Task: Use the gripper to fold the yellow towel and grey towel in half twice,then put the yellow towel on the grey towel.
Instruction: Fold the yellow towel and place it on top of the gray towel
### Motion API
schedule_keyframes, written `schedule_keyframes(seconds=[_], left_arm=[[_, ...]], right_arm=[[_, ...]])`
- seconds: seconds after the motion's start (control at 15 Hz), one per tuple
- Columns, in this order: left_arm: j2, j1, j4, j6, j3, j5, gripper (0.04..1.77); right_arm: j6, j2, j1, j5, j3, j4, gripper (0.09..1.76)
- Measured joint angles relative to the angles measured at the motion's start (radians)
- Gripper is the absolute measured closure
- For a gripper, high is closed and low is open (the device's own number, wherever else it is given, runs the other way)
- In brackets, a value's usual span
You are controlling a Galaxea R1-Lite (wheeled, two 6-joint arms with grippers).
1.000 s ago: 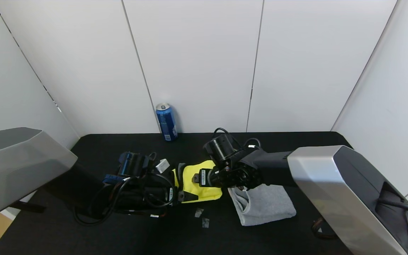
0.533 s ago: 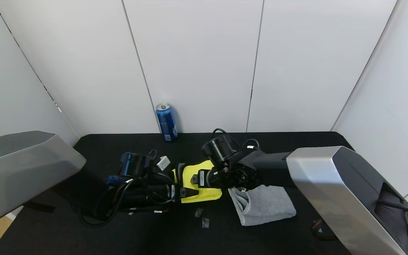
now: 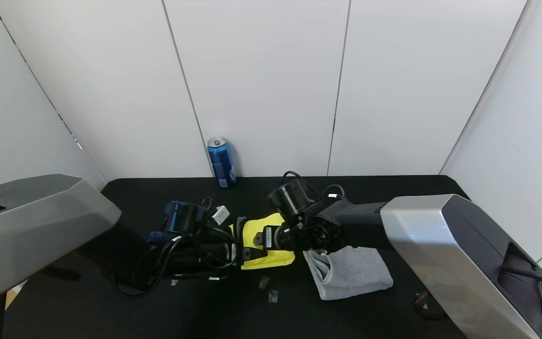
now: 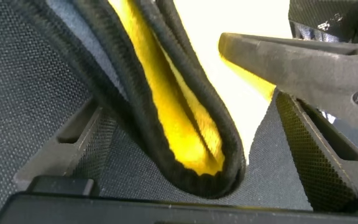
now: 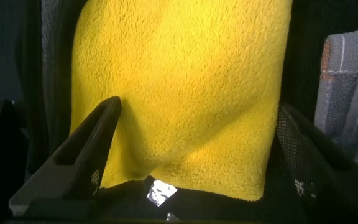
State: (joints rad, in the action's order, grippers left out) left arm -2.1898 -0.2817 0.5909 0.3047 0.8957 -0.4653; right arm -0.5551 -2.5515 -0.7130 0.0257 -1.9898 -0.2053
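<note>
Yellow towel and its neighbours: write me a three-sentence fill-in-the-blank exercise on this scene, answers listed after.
1. The left gripper and the right gripper meet over the ____ towel.
2. The grey towel lies folded on the yellow towel's ____ side in the head view.
3. A blue ____ stands at the back of the black table, against the white wall.

Missing words: yellow; right; can
</note>
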Motion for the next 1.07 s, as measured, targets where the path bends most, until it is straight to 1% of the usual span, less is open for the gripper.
schedule_keyframes(seconds=[0.13,0.2,0.27,0.33,0.47,0.6,0.67,0.73,0.8,0.87,0.93,1.07], left_arm=[[-0.002,0.000,0.000,0.001,0.001,0.000,0.09],[-0.003,0.000,-0.001,0.001,0.001,0.000,0.09],[-0.003,0.000,0.000,0.000,0.001,0.000,0.09],[-0.004,0.000,0.000,0.000,0.001,0.000,0.09],[-0.006,0.002,-0.001,-0.003,0.000,0.003,0.44],[-0.009,0.000,-0.005,-0.010,-0.002,0.001,0.73],[-0.011,0.000,-0.005,-0.013,-0.003,0.001,0.85],[-0.013,0.000,-0.004,-0.013,-0.003,0.001,0.94],[-0.014,-0.001,-0.003,-0.014,-0.003,0.001,1.04],[-0.014,-0.001,-0.001,-0.015,-0.004,0.001,1.41],[-0.015,-0.001,0.000,-0.015,-0.004,0.000,1.61],[-0.014,-0.001,0.000,-0.015,-0.004,0.000,1.61]], right_arm=[[0.000,0.000,-0.001,0.000,0.000,0.000,0.14],[0.000,0.000,-0.001,0.000,0.000,-0.002,0.17],[0.000,0.000,-0.001,0.000,0.000,-0.001,0.37],[0.000,0.000,-0.001,0.000,0.000,-0.001,0.52],[-0.002,0.000,-0.002,0.000,0.000,-0.002,0.81],[-0.002,0.000,-0.002,0.000,0.000,-0.002,1.02],[-0.002,0.001,-0.002,0.001,0.000,-0.002,1.14],[-0.002,0.001,-0.002,0.000,0.000,-0.002,1.68],[-0.002,0.001,-0.002,0.000,0.000,-0.002,1.71],[-0.002,0.001,-0.002,0.000,0.000,-0.002,1.71],[-0.003,0.001,-0.002,0.000,0.000,-0.002,1.71],[-0.003,0.002,-0.002,0.001,0.000,-0.003,1.71]])
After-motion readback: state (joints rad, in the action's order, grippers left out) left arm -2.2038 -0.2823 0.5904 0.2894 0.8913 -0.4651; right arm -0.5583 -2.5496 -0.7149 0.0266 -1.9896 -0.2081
